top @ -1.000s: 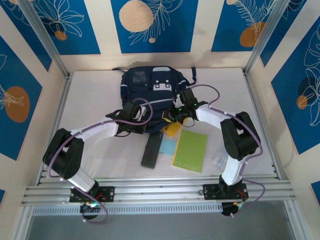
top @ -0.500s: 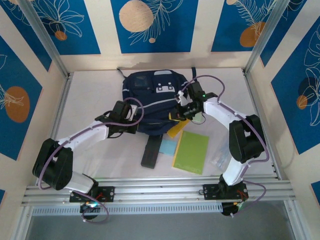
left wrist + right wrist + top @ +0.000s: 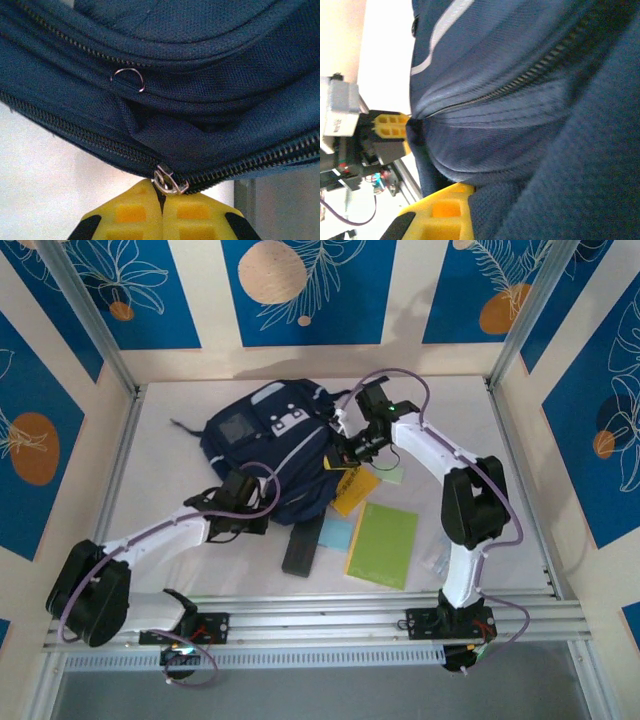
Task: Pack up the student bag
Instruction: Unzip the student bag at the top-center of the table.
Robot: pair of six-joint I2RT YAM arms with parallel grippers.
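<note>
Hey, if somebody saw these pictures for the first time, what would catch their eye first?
The big navy student bag lies askew at the back of the white table. Up close, the yellow fingers of the left gripper are shut on a silver zipper pull at its seam. A bright green notebook lies nearer, right of centre.

The student bag (image 3: pixel 270 455) is matt navy cloth with a coarse, visible weave; its zipper teeth (image 3: pixel 65 132) are dull metal; the zipper pull (image 3: pixel 167 181) and small ring (image 3: pixel 128 79) are bright bare metal; the left end effector (image 3: pixel 162 200) is smooth yellow plastic; the counter (image 3: pixel 160 460) looks matt white; the green notebook (image 3: pixel 382 542) has a smooth cover.
</note>
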